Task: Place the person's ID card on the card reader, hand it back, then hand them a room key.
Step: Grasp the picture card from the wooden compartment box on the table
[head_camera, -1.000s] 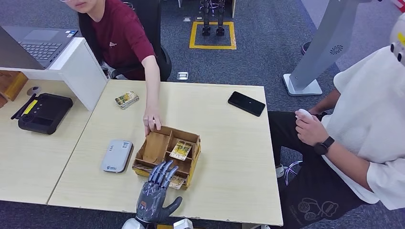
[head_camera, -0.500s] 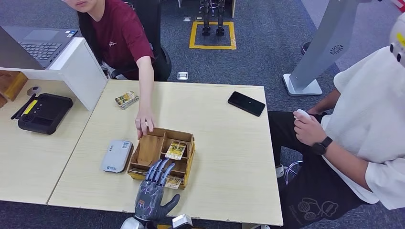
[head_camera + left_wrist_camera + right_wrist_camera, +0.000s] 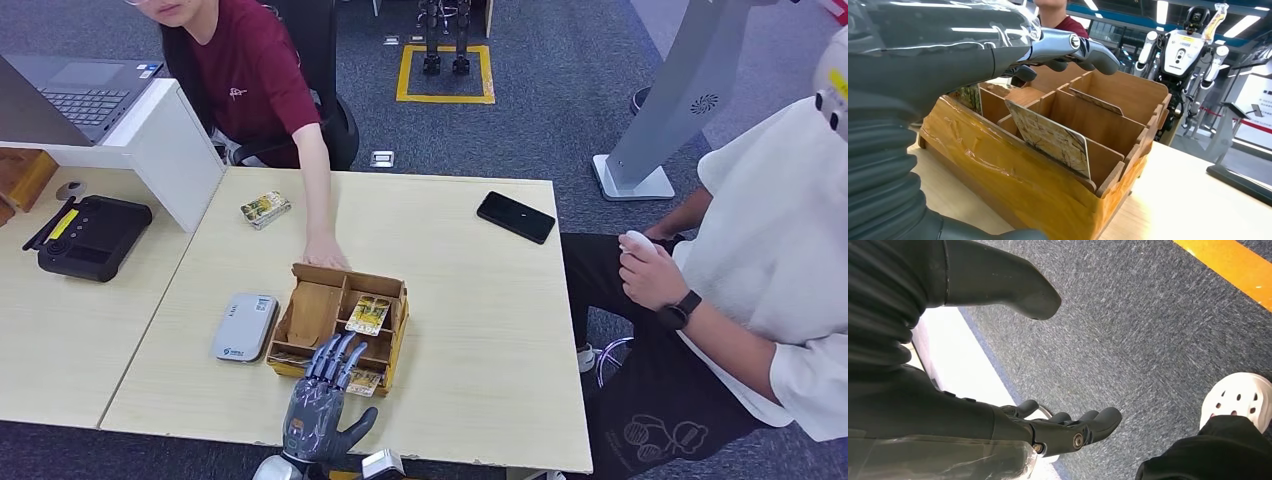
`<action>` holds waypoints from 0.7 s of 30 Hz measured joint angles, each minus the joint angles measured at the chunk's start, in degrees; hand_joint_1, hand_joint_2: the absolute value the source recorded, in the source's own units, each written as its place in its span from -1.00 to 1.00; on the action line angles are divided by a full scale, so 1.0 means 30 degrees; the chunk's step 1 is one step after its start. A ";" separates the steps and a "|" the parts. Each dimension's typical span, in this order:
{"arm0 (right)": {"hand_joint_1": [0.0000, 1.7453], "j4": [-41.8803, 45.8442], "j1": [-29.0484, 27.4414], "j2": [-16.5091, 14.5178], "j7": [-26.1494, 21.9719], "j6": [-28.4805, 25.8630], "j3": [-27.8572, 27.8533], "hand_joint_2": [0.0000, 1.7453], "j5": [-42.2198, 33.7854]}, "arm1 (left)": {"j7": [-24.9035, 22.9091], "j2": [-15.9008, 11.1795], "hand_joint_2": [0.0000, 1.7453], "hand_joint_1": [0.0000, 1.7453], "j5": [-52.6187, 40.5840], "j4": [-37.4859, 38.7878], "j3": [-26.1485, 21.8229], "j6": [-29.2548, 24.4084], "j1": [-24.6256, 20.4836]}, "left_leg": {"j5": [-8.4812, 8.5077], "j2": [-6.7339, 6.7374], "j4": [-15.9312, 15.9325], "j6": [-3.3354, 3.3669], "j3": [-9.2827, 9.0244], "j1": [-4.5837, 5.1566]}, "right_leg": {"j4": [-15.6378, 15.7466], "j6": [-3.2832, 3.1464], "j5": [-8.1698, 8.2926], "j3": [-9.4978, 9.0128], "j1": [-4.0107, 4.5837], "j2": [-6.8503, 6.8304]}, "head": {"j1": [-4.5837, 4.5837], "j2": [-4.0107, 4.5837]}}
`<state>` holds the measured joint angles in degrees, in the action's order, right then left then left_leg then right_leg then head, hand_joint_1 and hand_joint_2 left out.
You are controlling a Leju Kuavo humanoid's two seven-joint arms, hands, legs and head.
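The left robot hand [image 3: 322, 398] reaches in from the six o'clock edge of the worktop [image 3: 470, 330], fingers stretched forward and a little apart over the near rim of a wooden box [image 3: 340, 326] with several compartments. It holds nothing; in the left wrist view its fingers [image 3: 1083, 47] hover just above the box's dividers without touching them. A patterned card [image 3: 1050, 137] stands tilted in the near compartment, and from above another card [image 3: 368, 314] leans in the far right compartment, with a third [image 3: 364, 381] at the box's near edge beside the fingertips. Whether any of these is the ID card or a room key cannot be told.

The card reader [image 3: 244, 326], a small grey slab, lies flat just at nine o'clock of the box, apart from it. A person in a dark red shirt [image 3: 255, 75] sits at eleven o'clock and rests a hand [image 3: 326, 252] on the worktop, touching the box's far rim. A small card pack [image 3: 265, 209] lies further toward eleven o'clock, a black phone [image 3: 515, 216] at two o'clock. A second person in white [image 3: 770, 250] sits at three o'clock.

The right robot hand [image 3: 1063, 432] hangs over the carpeted floor [image 3: 1148, 330], fingers loosely spread and empty.
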<state>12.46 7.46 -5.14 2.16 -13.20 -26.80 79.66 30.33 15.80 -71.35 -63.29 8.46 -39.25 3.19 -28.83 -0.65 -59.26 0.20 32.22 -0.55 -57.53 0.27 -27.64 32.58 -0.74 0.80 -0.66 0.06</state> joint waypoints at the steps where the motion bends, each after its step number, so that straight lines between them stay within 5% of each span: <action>1: -1.00 0.0000 0.0001 0.0000 0.0000 0.0000 0.0005 1.00 -0.0015 | 0.0109 0.0000 1.00 -1.00 0.0072 -0.0002 0.0000 0.0000 0.0000 | 0.0000 0.0000 0.0000 0.0000 0.0000 0.0000 | 0.0000 0.0000 0.0000 0.0000 0.0000 0.0000 | 0.0000 0.0002; 21: -1.00 0.0000 0.0001 0.0000 0.0084 0.0002 0.0045 1.00 -0.0195 | -0.0092 -0.0082 1.00 -1.00 -0.0665 -0.0249 0.0000 0.0000 -0.0021 | 0.0000 -0.0002 0.0001 0.0000 0.0004 0.0000 | 0.0000 0.0000 0.0000 -0.0001 0.0000 -0.0002 | 0.0000 0.0003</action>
<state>12.46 7.46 -5.14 2.41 -13.20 -26.66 79.08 30.05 15.56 -73.34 -64.04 8.46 -39.26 3.12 -28.83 -0.66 -59.26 0.20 32.23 -0.55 -57.53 0.27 -27.64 32.58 -0.74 0.79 -0.66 0.07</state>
